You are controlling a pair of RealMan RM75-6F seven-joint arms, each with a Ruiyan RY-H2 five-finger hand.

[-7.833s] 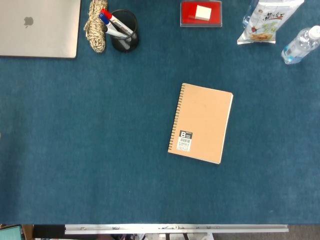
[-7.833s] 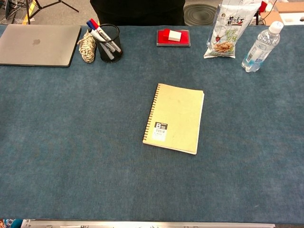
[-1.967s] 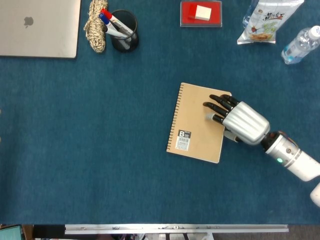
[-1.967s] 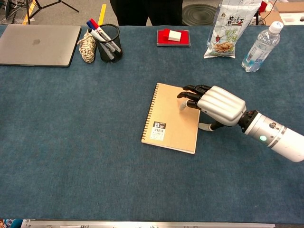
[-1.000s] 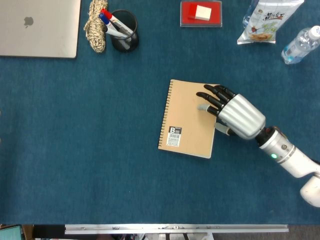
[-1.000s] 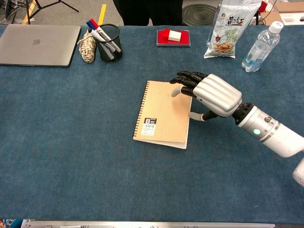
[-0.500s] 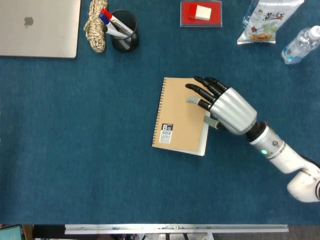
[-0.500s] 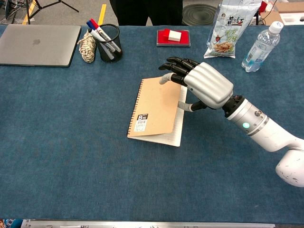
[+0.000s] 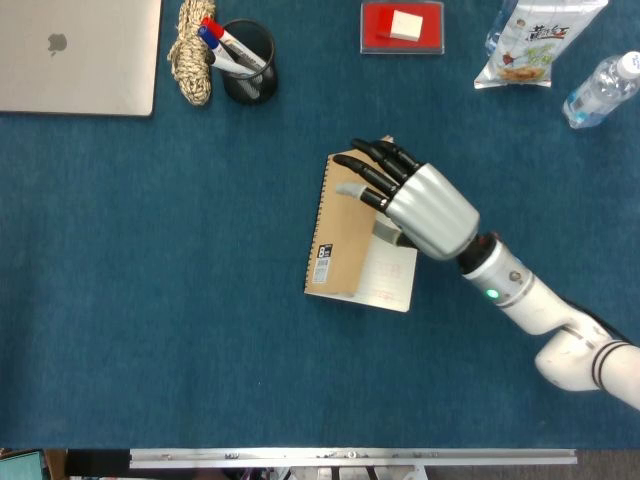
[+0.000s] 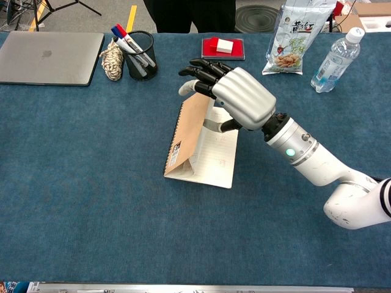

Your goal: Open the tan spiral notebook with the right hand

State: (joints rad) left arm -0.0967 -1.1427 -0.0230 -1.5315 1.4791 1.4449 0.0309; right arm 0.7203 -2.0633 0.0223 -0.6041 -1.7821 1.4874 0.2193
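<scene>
The tan spiral notebook [image 9: 335, 235] lies mid-table with its spiral edge on the left. Its cover [image 10: 186, 131] stands lifted, nearly upright, and the lined first page [image 10: 215, 157] shows beneath it. My right hand [image 9: 415, 205] reaches in from the right and pushes the cover up without gripping it: the fingers [image 10: 201, 70] stretch out open above the cover and the thumb sits on the inner side. In the chest view the same right hand [image 10: 241, 97] sits above the open page. My left hand is in neither view.
Along the far edge stand a closed laptop [image 9: 75, 50] at the left, a coil of rope [image 9: 192, 55], a black pen cup [image 9: 250, 60], a red box [image 9: 402, 27], a snack bag [image 9: 535, 40] and a water bottle [image 9: 600, 92] at the right.
My right hand came in, slid the notebook left and up the table, then raised the cover from flat to nearly upright, uncovering the lined page.
</scene>
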